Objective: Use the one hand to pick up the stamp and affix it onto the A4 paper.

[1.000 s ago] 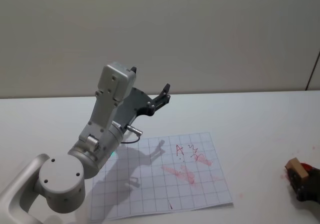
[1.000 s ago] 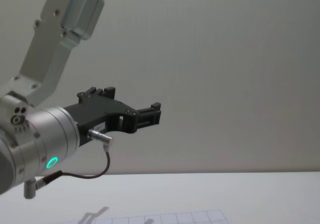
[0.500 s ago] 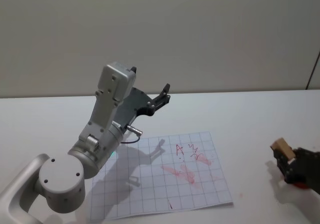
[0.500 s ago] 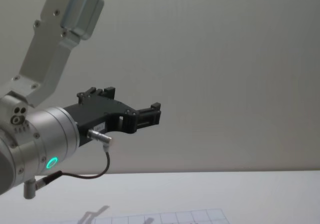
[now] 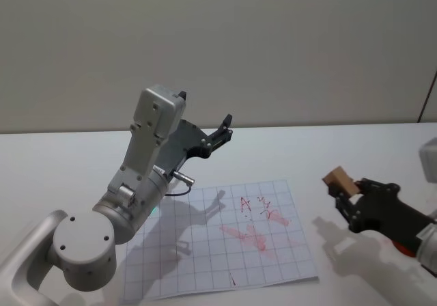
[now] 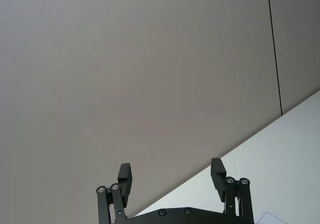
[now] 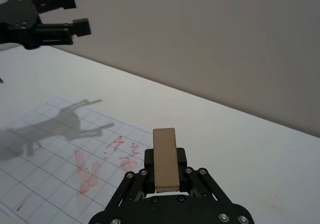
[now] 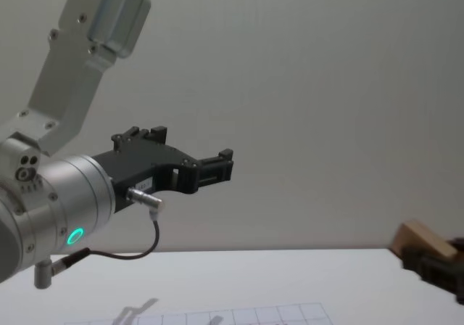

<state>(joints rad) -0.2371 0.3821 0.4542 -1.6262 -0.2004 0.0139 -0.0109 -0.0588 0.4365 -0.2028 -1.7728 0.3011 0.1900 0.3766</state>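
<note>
To the right of the A4 paper [image 5: 205, 251], above the white table [image 5: 355, 149], the wooden stamp [image 5: 339, 180] is held clear of the surface by the right gripper [image 5: 345, 198]. Its short black fingers are clamped on the block's lower part. The stamp is seen tilted, with its upper part standing free above the fingers, and a shadow is cast on the table beside it. In the head view it is seen apart from the sheet, beyond the paper's right edge. The gridded sheet is laid flat and is marked with red smudges and scribbles around its middle. Over the paper's far left corner the left gripper [image 6: 171, 176] is poised high on its silver arm, its fingers spread wide with nothing between them.
</note>
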